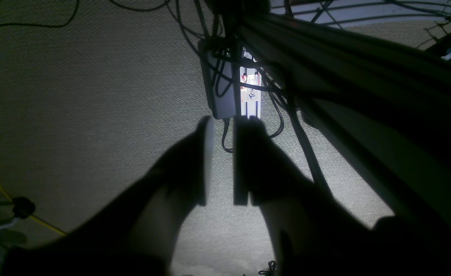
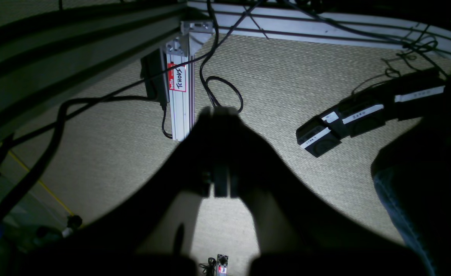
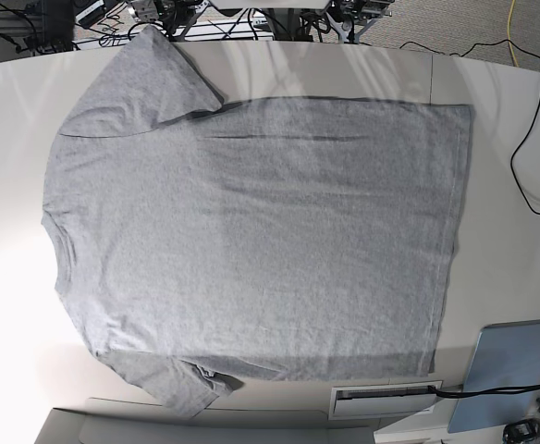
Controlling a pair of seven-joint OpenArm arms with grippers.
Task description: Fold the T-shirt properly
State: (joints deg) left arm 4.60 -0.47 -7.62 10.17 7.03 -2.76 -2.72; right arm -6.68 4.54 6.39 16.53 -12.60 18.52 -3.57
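With the grey T-shirt [image 3: 251,231] lying flat, plain side up on the white bench [image 3: 501,120], my left claw [image 1: 221,161] slightly apart and my right claw [image 2: 219,153] pressed together, both empty over the carpet below, I risk pinching one layer and dragging wrinkles.

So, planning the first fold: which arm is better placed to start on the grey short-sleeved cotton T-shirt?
Left, marginally: neither arm is over the white table, but the left gripper stands open while the right gripper is shut.
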